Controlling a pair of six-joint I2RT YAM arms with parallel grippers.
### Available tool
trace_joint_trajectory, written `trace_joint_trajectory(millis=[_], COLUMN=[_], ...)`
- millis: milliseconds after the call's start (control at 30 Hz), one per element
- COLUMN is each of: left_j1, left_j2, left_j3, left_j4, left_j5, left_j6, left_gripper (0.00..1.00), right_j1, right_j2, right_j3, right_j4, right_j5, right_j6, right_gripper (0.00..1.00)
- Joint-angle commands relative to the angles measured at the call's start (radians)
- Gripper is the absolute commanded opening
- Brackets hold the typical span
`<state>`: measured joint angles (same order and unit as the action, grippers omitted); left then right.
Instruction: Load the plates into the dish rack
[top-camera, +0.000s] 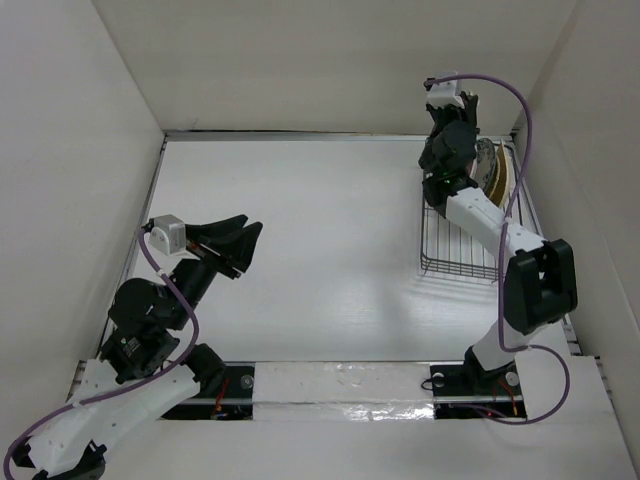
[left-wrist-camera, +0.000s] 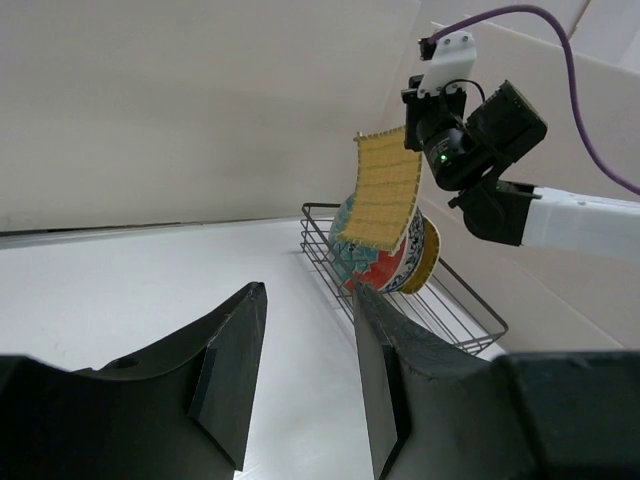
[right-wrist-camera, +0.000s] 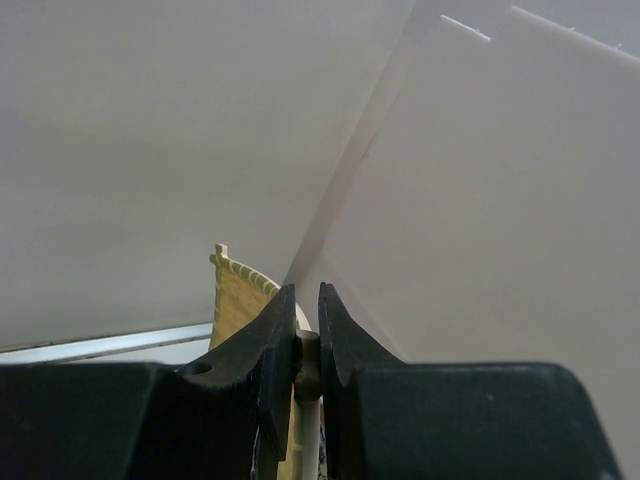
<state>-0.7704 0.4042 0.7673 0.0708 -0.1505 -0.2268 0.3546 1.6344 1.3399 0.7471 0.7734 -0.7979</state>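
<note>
Flat white matte bench (top-camera: 330, 250), boxed in by white walls on the left, far and right sides. Directly on it: a rectangular black wire dish rack (top-camera: 452, 246) in the far-right corner, long side running along the right wall and just beside it, well apart from the left wall. At the near edge are the left arm base (top-camera: 205, 385) and right arm base (top-camera: 480, 380), side by side, with a crinkled white strip (top-camera: 340, 385) between them. There is glare on the surface near the rack's front end.

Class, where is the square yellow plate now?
Right of centre in the left wrist view, the square yellow plate hangs above the dish rack before the red-rimmed plate, held by the right gripper.
</note>
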Motion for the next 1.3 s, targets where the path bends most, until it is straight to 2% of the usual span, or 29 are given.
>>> trace_joint_trajectory(millis=[0, 267, 433, 533, 800, 900, 933, 1067, 1100, 1167, 1200, 1233, 1267], left_j1=[0.002, 0.002, 0.002, 0.002, 0.002, 0.002, 0.002, 0.002, 0.002, 0.002, 0.002, 0.002, 0.002], left_j2=[0.018, 0.025, 0.038, 0.038, 0.038, 0.038, 0.036, 0.033, 0.033, 0.035, 0.036, 0.036, 0.038], left_j3=[0.006, 0.006, 0.006, 0.006, 0.007, 0.007, 0.007, 0.007, 0.007, 0.007, 0.007, 0.009, 0.009], left_j4=[0.05, 0.05, 0.05, 0.05, 0.05, 0.05, 0.05, 0.052, 0.052, 0.053, 0.053, 0.053, 0.052], left_j5=[0.008, 0.003, 0.014, 0.02, 0.025, 0.028, 0.028, 0.034, 0.037, 0.04, 0.043, 0.043, 0.043], left_j6=[-0.005, -0.002, -0.005, -0.005, -0.009, -0.009, -0.011, -0.014, -0.016, -0.017, -0.017, -0.017, -0.017], left_gripper=[0.37, 0.37, 0.37, 0.37, 0.37, 0.37, 0.37, 0.37, 0.37, 0.37, 0.37, 0.37, 0.37], right_j1=[-0.009, -0.019, 0.001, 0.001, 0.055, 0.064, 0.064, 0.064, 0.054, 0.026, 0.009, -0.027, -0.045], right_j2=[0.019, 0.053, 0.022, -0.04, -0.188, -0.249, -0.28, -0.35, -0.364, -0.396, -0.401, -0.401, -0.397], right_j3=[0.047, 0.03, -0.106, -0.197, -0.327, -0.344, -0.358, -0.364, -0.358, -0.3, -0.268, -0.23, -0.138], right_j4=[0.221, 0.222, 0.297, 0.308, 0.203, 0.085, 0.052, -0.147, -0.237, -0.352, -0.488, -0.565, -0.73], right_j5=[-0.02, -0.045, -0.037, -0.013, 0.052, 0.05, 0.05, 0.052, 0.055, 0.026, -0.043, -0.08, -0.107], right_j6=[-0.066, -0.017, -0.009, 0.051, 0.216, 0.331, 0.356, 0.512, 0.543, 0.648, 0.69, 0.73, 0.812], right_gripper=[0.0, 0.0, 0.0, 0.0, 0.24, 0.25, 0.29, 0.34, 0.41, 0.46, 0.5, 0.51, 0.51])
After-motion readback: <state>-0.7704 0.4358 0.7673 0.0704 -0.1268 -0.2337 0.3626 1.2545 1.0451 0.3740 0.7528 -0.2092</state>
